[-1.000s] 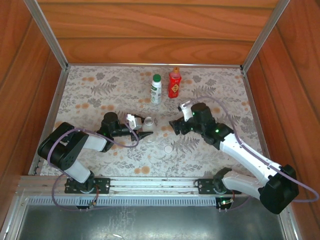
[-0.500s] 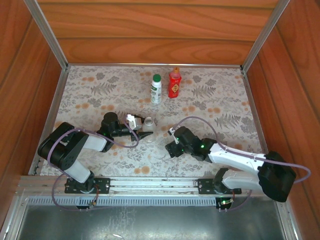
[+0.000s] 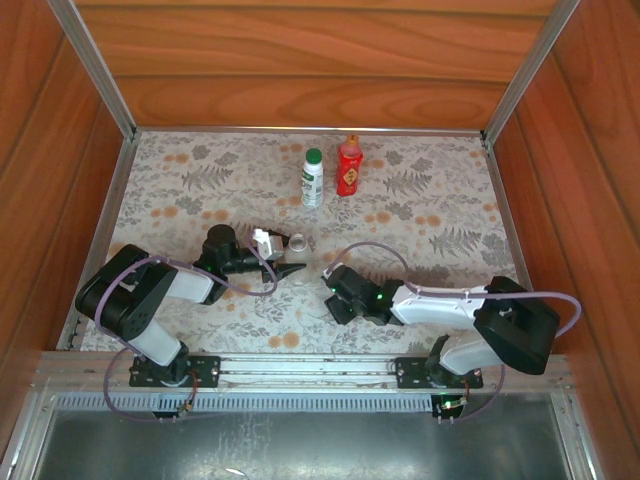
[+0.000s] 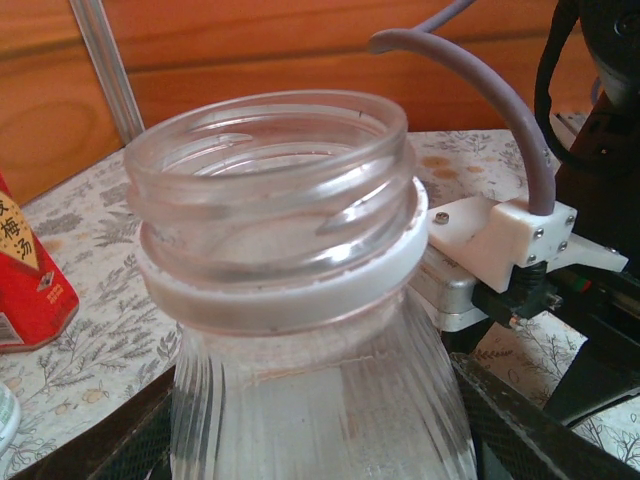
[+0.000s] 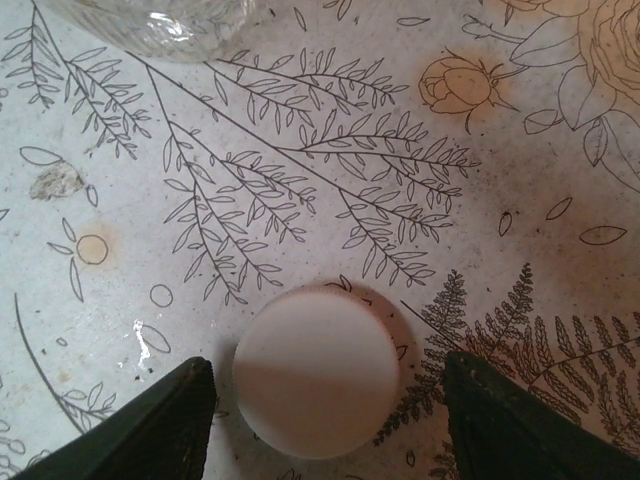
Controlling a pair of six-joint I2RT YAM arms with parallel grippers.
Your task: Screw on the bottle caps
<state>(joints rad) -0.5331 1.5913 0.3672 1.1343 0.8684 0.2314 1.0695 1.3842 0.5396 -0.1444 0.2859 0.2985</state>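
My right gripper (image 5: 326, 400) stands wide either side of the white cap (image 5: 316, 372), a smooth disc lying flat. My left gripper (image 4: 310, 440) clasps the clear bottle (image 4: 300, 300), ribbed, mouth open.

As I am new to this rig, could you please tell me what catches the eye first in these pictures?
The uncapped clear bottle, gripped in the left claw, looms in the left wrist view. The right claw hangs open astride a white cap on the flowered table. A white bottle and a red bottle, both capped, stand farther back.
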